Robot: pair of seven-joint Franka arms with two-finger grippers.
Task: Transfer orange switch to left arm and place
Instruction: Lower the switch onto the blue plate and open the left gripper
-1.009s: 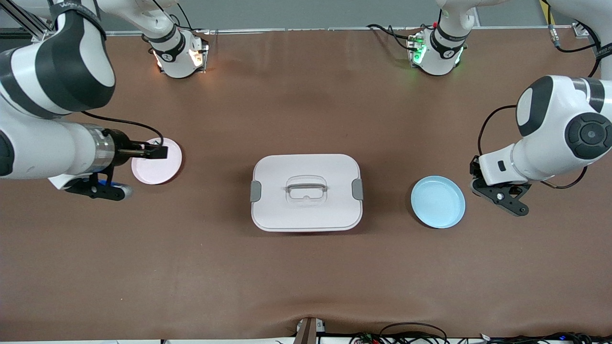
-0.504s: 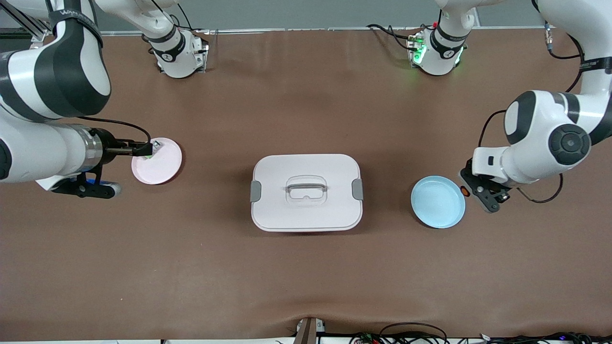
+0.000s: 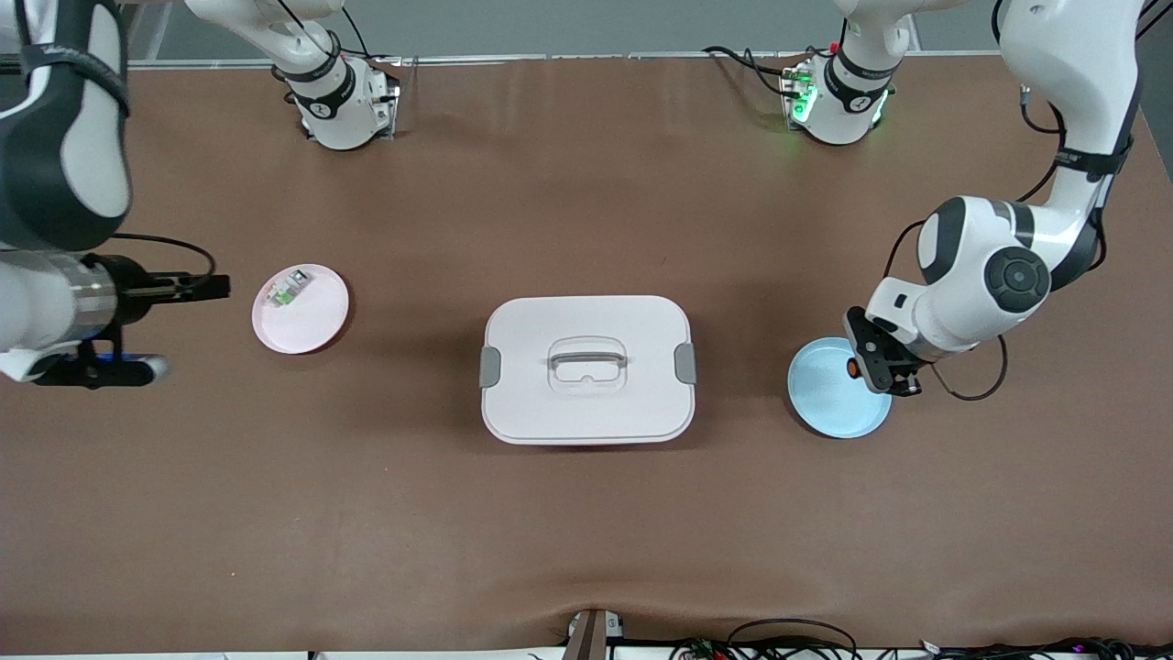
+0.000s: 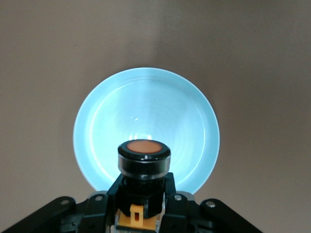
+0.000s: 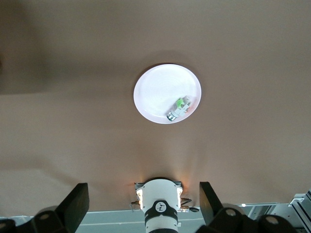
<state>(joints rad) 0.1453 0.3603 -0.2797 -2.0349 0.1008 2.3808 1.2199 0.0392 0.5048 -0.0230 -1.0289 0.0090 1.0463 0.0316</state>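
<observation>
Gripping the orange switch (image 3: pixel 852 368), the left gripper (image 3: pixel 871 365) hangs over the rim of the light blue plate (image 3: pixel 829 408), at the plate's edge toward the left arm's end of the table (image 3: pixel 586 532). Its fingers are pressed together on the black body of the switch, and the round orange cap points sideways. In the left wrist view the orange switch (image 4: pixel 144 162) shows in front of the light blue plate (image 4: pixel 146 104), clamped in the left gripper (image 4: pixel 144 204).

The right gripper (image 3: pixel 213 288) is in the air above bare table near the edge at the right arm's end, just beside the pink plate (image 3: pixel 316 321), with its fingers spread and nothing between them.

A small green-and-clear component (image 3: pixel 287 290) lies on the pink plate, close to the rim. The right wrist view shows the same component (image 5: pixel 178 108) on the pink plate (image 5: pixel 158 90).

The box (image 3: pixel 586 403) sits closed at the middle of the table, between the two plates and well apart from both grippers.
</observation>
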